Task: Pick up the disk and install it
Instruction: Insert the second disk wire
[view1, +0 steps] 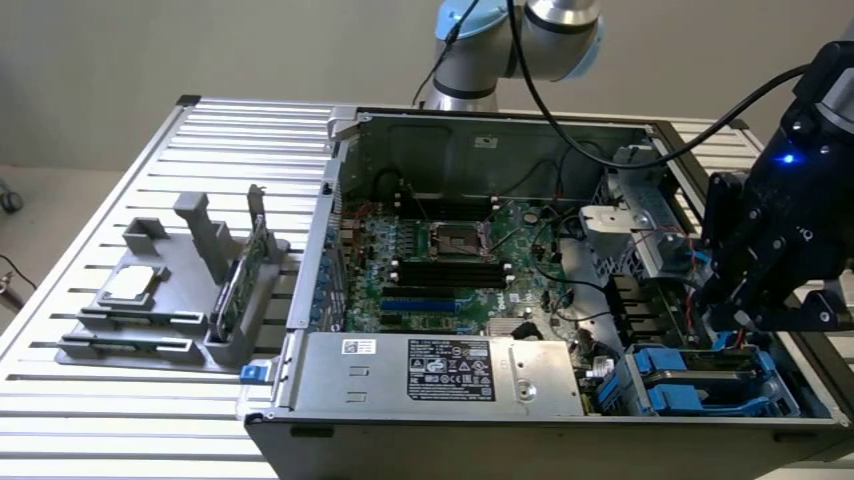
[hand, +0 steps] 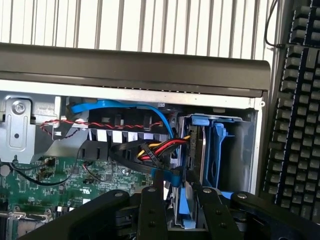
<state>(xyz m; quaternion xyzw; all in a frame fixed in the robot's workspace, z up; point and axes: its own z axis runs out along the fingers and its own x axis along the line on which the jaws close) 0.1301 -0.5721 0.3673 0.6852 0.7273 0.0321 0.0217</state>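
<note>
Over computer case (view1: 534, 420) drive bay, at exterior view's right corner, I see my gripper (hand: 179, 200) half-spread, fingers (hand: 152, 210) around blue-railed disk (hand: 186, 200) standing on edge, partly down into bay beside cables (hand: 155, 150).

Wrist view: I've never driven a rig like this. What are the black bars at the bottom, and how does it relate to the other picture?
The machine is a single robot arm with a gripper. The exterior view is taken from a camera off the arm that looks over the whole table. The wrist view comes from a camera on the arm's wrist, so the black bars are the gripper itself.

On the table are an open computer case and a grey holder with a chip and a green card. A keyboard lies beside the case.

The gripper is at the drive bay, right at the blue-railed disk, which stands on edge inside. I cannot tell whether it grips the disk.
</note>
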